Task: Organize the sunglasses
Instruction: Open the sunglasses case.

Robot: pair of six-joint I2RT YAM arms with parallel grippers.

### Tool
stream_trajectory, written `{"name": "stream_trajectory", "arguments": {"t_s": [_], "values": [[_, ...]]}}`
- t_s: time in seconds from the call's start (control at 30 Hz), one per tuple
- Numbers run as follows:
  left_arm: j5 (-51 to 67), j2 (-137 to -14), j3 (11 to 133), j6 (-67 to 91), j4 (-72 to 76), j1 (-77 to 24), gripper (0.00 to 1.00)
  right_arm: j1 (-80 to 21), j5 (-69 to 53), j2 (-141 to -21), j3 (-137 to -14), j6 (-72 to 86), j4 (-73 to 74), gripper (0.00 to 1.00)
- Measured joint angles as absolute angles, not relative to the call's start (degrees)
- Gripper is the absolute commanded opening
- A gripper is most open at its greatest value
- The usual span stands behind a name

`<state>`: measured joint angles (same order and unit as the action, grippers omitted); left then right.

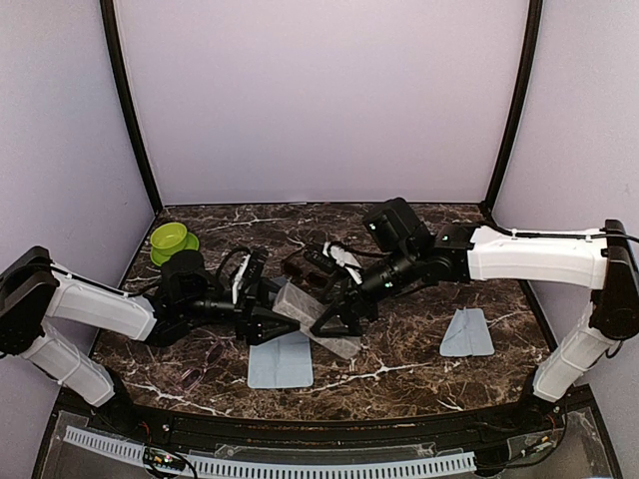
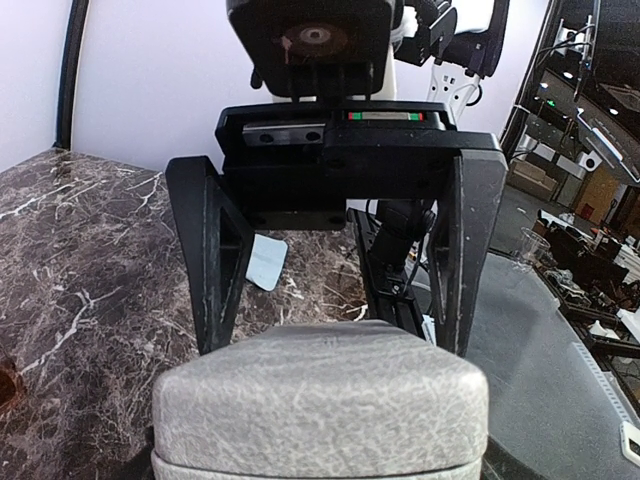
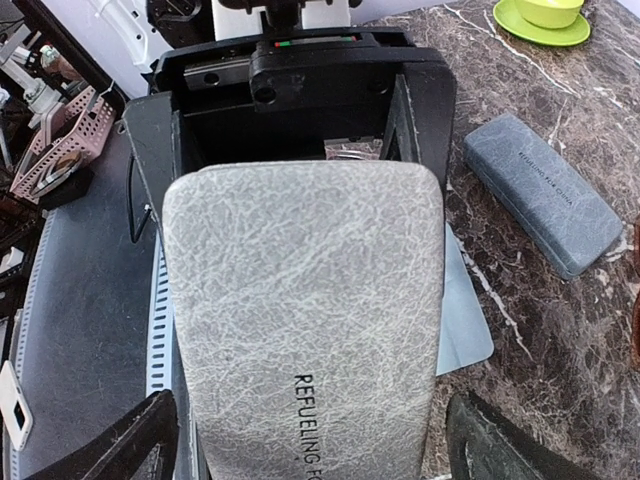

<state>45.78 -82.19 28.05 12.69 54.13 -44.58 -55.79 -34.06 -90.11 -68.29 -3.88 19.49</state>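
Note:
A beige-grey glasses case (image 1: 303,309) hangs slantwise in the air over the table's middle, closed, its lid (image 3: 300,300) printed with dark lettering. My left gripper (image 1: 272,321) is shut on its left end (image 2: 320,400), one finger on each side. My right gripper (image 1: 341,317) hovers over the other end, open, and its fingertips (image 3: 500,440) stand away from the case. A purple-tinted pair of sunglasses (image 1: 200,366) lies on the marble in front of the left arm. Behind the case sits a reddish-brown pair (image 1: 298,265).
A light-blue cloth (image 1: 281,361) lies under and in front of the case; another cloth (image 1: 467,332) lies to the right. A blue-grey case (image 3: 540,195) rests closed behind the left gripper. A green bowl on a saucer (image 1: 172,239) stands at the back left.

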Motion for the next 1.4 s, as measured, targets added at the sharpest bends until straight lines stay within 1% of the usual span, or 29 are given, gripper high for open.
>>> {"name": "stream_trajectory", "arguments": {"t_s": [0.07, 0.17, 0.27, 0.4, 0.57, 0.67, 0.77, 0.93, 1.03, 1.27, 1.4], "values": [[45.71, -82.00, 28.03, 12.69, 54.17, -44.58, 0.00, -55.79, -34.13, -90.13, -68.03, -3.75, 19.22, 0.92], [45.60, -81.71, 28.01, 12.71, 54.26, -44.58, 0.00, -55.79, -34.44, -90.19, -68.01, -3.73, 19.14, 0.88], [45.58, -81.58, 27.92, 12.69, 54.35, -44.58, 0.00, -55.79, -34.65, -90.35, -67.99, -3.75, 18.81, 0.80], [45.58, -81.52, 27.55, 12.69, 54.35, -44.58, 0.00, -55.79, -35.11, -90.91, -67.96, -3.70, 18.20, 0.73], [45.45, -81.49, 26.89, 12.67, 53.91, -44.58, 0.00, -55.79, -35.83, -92.07, -67.94, -4.03, 17.96, 0.58], [45.45, -81.38, 26.85, 12.58, 53.89, -44.58, 0.00, -55.79, -36.03, -92.14, -67.92, -4.23, 17.89, 0.50], [45.52, -81.19, 26.83, 12.12, 53.67, -44.58, 0.00, -55.44, -36.38, -92.14, -67.92, -4.23, 17.76, 0.45], [45.56, -79.92, 26.52, 9.52, 52.58, -44.77, 0.00, -54.52, -39.46, -92.14, -67.77, -4.21, 17.12, 0.39], [45.63, -78.65, 26.52, 6.74, 50.81, -45.17, 0.00, -53.95, -42.33, -92.14, -67.70, -4.23, 16.82, 0.38], [45.21, -74.74, 24.69, -2.57, 47.72, -47.13, 0.00, -53.19, -49.45, -92.20, -68.03, -5.87, 18.90, 0.37], [44.97, -72.90, 24.40, -7.14, 45.23, -48.14, 0.00, -53.23, -52.45, -92.38, -68.38, -7.03, 20.14, 0.41]]}}
